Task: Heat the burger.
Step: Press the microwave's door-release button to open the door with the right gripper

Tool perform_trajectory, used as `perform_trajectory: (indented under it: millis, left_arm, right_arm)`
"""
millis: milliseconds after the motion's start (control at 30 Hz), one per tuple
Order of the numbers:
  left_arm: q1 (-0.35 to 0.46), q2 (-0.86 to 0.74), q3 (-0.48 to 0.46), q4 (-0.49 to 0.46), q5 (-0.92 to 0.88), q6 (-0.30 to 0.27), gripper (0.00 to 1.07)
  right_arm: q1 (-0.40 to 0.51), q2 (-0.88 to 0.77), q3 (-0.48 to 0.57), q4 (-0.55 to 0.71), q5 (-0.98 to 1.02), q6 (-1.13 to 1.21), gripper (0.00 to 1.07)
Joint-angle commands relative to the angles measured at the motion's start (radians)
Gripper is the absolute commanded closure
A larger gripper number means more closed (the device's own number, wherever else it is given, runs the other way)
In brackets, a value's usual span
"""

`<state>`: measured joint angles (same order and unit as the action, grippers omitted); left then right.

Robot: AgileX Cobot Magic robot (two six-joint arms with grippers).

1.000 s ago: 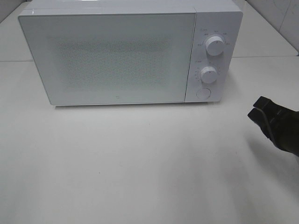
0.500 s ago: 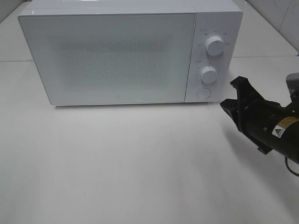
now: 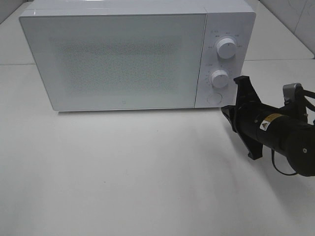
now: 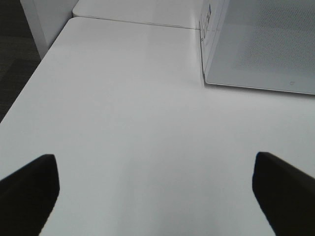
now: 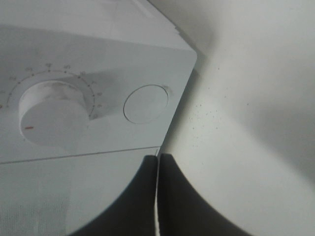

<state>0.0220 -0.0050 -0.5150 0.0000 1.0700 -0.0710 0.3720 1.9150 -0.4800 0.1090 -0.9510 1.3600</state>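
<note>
Since the door of the white boxy microwave (image 3: pixel 118 54) is shut, you cannot see the burger. Your right jaws, shut and empty, sit by its round button (image 3: pixel 213 98); left jaws gape empty. Heating seems not yet started.

Entering from the right edge of the high view, the right arm (image 3: pixel 288 137) is black, held low and nearly level, angled slightly up toward its tip. A yellow label (image 3: pixel 268 124) sits on the wrist housing, and a thin cable (image 3: pixel 278 169) loops beneath. The right gripper (image 3: pixel 226 112) points toward the left of that view with its jaws pressed together. In the wrist view its fingers (image 5: pixel 177 196) meet along a thin seam, empty. The left gripper (image 4: pixel 155 196) shows only in its own wrist view, its dark fingers (image 4: pixel 29 191) spread wide at the frame's two sides, holding nothing.
</note>
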Motion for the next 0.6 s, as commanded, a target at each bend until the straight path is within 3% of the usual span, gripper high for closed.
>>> perform_trajectory:
  millis: [33,600]
  left_arm:
    - [-0.002,-0.016,-0.001,-0.008,0.001,-0.002,0.04]
    - [-0.002,-0.017,-0.001,-0.007,0.001,-0.002,0.04]
  right_arm:
    - [0.002,0.019,-0.047,0.028,0.009,0.004,1.07]
    - [0.002,0.146,-0.214,0.033,0.057,0.055,1.07]
